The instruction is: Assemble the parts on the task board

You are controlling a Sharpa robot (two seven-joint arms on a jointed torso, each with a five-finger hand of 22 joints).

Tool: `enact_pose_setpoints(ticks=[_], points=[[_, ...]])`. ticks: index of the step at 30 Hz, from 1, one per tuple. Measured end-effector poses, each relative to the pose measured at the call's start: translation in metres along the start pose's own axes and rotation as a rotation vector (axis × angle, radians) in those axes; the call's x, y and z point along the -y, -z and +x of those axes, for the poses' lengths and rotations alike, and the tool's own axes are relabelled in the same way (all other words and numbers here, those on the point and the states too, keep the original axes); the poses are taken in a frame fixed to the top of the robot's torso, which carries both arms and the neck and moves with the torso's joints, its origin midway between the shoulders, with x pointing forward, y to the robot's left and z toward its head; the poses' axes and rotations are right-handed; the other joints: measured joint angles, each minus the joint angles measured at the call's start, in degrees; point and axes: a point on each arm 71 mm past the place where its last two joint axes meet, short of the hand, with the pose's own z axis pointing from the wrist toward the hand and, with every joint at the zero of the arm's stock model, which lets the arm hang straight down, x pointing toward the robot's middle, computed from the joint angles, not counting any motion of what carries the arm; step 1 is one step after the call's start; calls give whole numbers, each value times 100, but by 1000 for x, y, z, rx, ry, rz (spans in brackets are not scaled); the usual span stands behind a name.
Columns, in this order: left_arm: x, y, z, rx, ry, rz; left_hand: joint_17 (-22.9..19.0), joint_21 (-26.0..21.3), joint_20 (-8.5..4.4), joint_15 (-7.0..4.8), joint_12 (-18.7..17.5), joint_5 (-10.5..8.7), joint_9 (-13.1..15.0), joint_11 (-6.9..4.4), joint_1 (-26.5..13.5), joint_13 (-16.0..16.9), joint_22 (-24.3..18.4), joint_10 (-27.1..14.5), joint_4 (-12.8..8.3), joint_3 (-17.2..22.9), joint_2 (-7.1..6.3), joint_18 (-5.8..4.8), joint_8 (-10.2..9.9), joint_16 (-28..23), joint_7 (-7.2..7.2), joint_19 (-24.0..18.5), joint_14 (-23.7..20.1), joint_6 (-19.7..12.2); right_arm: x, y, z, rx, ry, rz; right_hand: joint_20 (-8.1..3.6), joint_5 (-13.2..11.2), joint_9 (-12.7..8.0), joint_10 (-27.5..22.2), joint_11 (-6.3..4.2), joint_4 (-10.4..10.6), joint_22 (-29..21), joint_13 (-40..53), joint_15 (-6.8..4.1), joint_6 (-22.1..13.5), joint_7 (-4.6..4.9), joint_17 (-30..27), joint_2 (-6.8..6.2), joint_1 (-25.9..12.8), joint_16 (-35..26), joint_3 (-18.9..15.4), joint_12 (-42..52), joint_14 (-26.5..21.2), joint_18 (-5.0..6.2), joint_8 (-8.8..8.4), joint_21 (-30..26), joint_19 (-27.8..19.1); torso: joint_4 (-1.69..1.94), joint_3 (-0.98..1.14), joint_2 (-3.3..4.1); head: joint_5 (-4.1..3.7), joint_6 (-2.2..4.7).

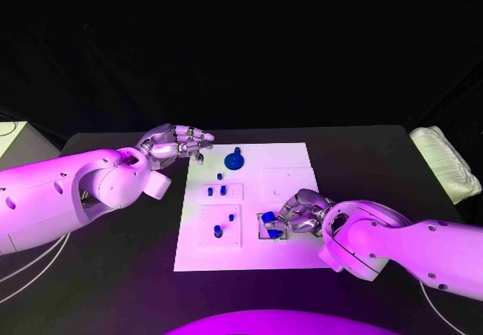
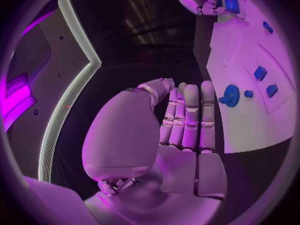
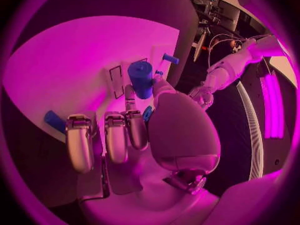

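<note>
The white task board [image 1: 287, 157] lies in the middle of the black table. My right hand [image 1: 298, 220] rests over the board's near right recess and pinches a blue cylindrical part [image 3: 140, 77] between thumb and a finger; the part's blue [image 1: 269, 218] shows at the recess. My left hand [image 1: 179, 144] hovers by the board's far left corner, its fingers [image 2: 190, 115] part open, with a gap to the thumb and nothing in them. A blue round disc part [image 1: 234, 160] sits near that hand. Small blue parts [image 1: 216, 190] stand in the middle left recess, and others [image 1: 218, 232] in the near left one.
A white padded bundle [image 1: 448, 171] lies at the table's right edge. A pale box [image 1: 15, 143] stands off the far left. Cables [image 1: 30, 269] hang below my left arm. Bare black table surrounds the board.
</note>
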Motion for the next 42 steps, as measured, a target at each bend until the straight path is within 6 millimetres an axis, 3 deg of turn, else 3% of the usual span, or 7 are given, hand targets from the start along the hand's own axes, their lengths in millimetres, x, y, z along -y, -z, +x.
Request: enact_pose_setpoints(ticks=[10,19,24,29,32,35,42], points=[[0,0,0,0,0,-3,0,0,0,0,0,0,0,0,0,0,-6,0,0,0,0,0,0,0,21,0,0,-21,-1,-3,1,-3,13,5,0,4,19,0,0,21,-1,5,0,18,-18,0,-63,-187,0,-112,-23,0,0,21,0,0,2,-1,-4,7,-9],[0,1,-1,1,0,-5,0,0,0,0,0,0,0,0,0,1,-5,0,0,0,0,0,0,0,21,0,0,-21,-2,-6,0,7,26,1,0,4,38,0,0,29,-1,4,0,-45,1,0,68,-748,0,-903,-103,0,0,87,0,0,-1,-1,-3,12,3],[0,1,-1,1,0,-6,0,0,0,0,0,0,4,0,0,1,-5,0,0,0,0,0,0,0,21,0,0,-21,-1,-6,0,12,35,-2,0,37,44,0,0,41,-2,4,0,-92,5,0,-32,-936,0,-1280,-170,0,0,109,0,0,-1,-1,-3,12,5],[0,1,-1,1,0,-6,0,0,0,0,0,0,4,0,0,1,-5,0,0,0,0,0,0,0,21,0,0,-21,0,-6,0,15,47,-6,0,37,49,0,0,42,-2,3,0,-103,16,0,-37,-941,0,-1308,-170,0,0,109,0,0,-4,3,-4,8,8],[0,1,-1,1,0,-7,0,0,0,0,0,0,4,0,0,-5,-5,0,0,0,0,0,20,0,21,0,0,-21,1,-5,-1,18,52,-8,0,37,48,0,0,42,-2,3,0,-113,19,0,53,-765,0,-1308,-170,0,0,131,0,0,-4,3,-4,6,9],[0,1,-1,0,0,-7,0,0,0,0,0,0,4,0,0,-5,-5,0,0,0,0,0,20,0,21,0,0,-21,3,-2,-2,22,55,-12,0,37,58,0,0,7,-1,3,0,-130,2,-1,118,-212,0,-1273,-170,0,1,177,0,0,-2,3,-4,4,10],[-1,1,-1,1,0,-8,0,0,0,0,0,0,3,0,0,-5,-4,0,0,0,0,0,20,0,21,0,0,-21,6,3,-5,27,62,-42,0,37,144,2,-1,-15,3,3,-15,-55,-62,-1,24,330,0,-1245,-170,-9,0,360,0,0,-1,6,-4,15,7]])
